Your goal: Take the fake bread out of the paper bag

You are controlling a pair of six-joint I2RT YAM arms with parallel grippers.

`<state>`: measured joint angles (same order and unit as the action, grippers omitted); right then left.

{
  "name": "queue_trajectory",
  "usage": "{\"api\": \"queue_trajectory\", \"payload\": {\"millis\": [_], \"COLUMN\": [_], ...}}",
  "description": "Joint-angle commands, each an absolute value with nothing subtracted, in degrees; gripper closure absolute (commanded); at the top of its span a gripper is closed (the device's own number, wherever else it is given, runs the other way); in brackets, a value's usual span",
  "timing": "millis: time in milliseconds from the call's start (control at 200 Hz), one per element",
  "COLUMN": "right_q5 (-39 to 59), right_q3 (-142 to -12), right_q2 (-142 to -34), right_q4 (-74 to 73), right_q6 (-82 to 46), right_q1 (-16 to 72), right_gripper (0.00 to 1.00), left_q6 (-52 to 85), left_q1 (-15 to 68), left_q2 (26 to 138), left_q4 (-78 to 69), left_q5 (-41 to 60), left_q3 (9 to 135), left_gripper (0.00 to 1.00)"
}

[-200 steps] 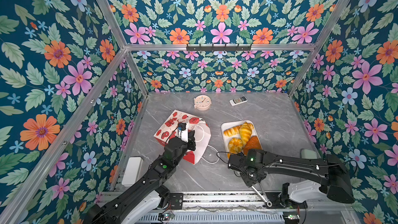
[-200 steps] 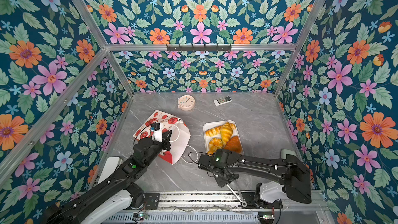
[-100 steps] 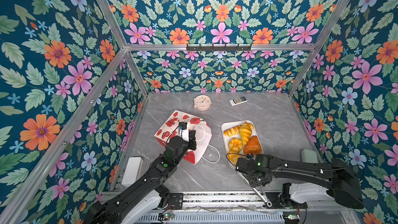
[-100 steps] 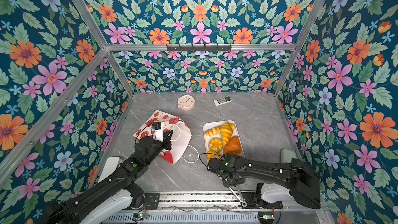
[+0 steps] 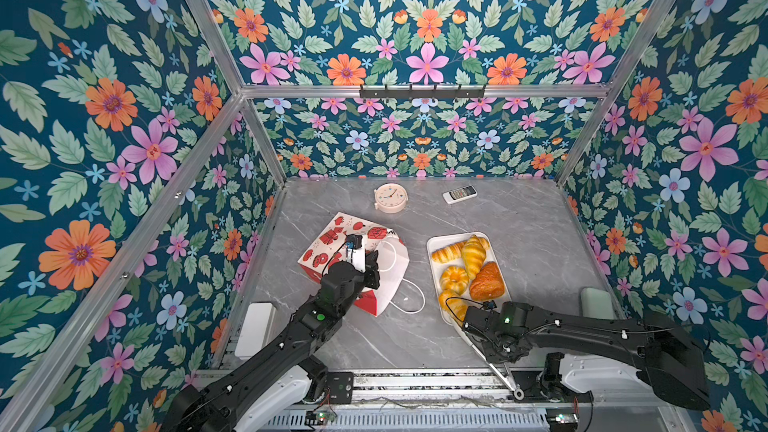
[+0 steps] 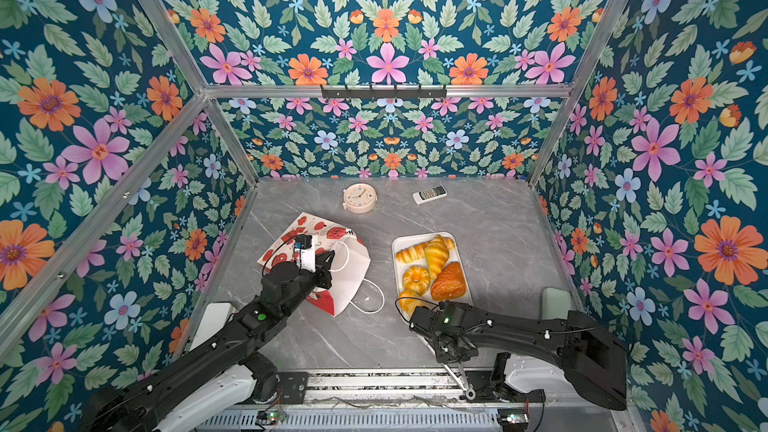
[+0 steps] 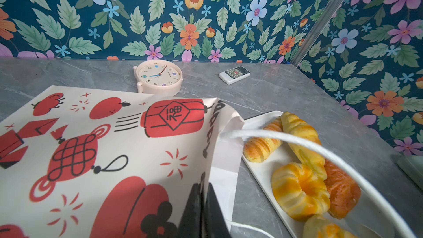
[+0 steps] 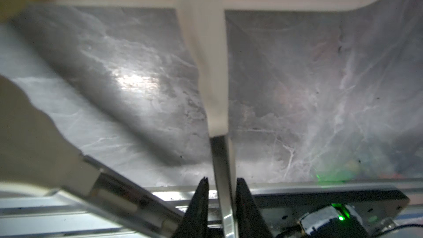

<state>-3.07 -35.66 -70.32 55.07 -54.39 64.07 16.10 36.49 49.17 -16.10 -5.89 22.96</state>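
Two black arms reach in over a grey marbled counter. The biggest thing on it is the bag, tipped over on the left half with its red-patterned side up and its white face toward the tray. A white cord handle loops off its rim. The left gripper has the bag by the edge where the patterned side meets the white face. Its fingers are pressed together with the paper between them.

Just right of the bag, not touching it, lies a white tray with the bread on it. There are five pieces packed close: two yellow ones at the far end, a ring and a brown croissant in the middle, and another yellow one at the near end, half hidden under the right arm.

The right gripper points back toward the near rail. Its fingers stand close on either side of the metal shank of a slim white-tipped tool. That wrist view is blurred, so I cannot tell whether they actually grip it.

By the back wall a cream clock lies face up, with a small white remote to its right.
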Motion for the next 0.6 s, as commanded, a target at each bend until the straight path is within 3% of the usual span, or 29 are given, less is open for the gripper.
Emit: {"api": "queue_trajectory", "payload": {"millis": [0,220,595], "right_q5": [-2.33,-2.37,-1.72], "right_q3": [-35.69,-36.8,-42.84], "right_q2": [-69.84,-67.29,-59.3], "right_q4": [54.13,56.72,66.2], "right_q6": [-54.33,-54.01,-53.98], "right_q1": [64.2,64.11,64.16], "right_gripper": [0.86,0.99,1.0], "left_q6": [15.82,15.87,16.08], "left_q1": [36.47,36.46,36.47], "left_q2": [49.13,49.21,49.92], "left_q4": [-17.67,-18.01,-18.72], "left_q5": [-5.88,-5.89,-5.45], "left_q3": [23.11,22.85,22.83], "left_gripper": [0.92,0.92,0.92]}}
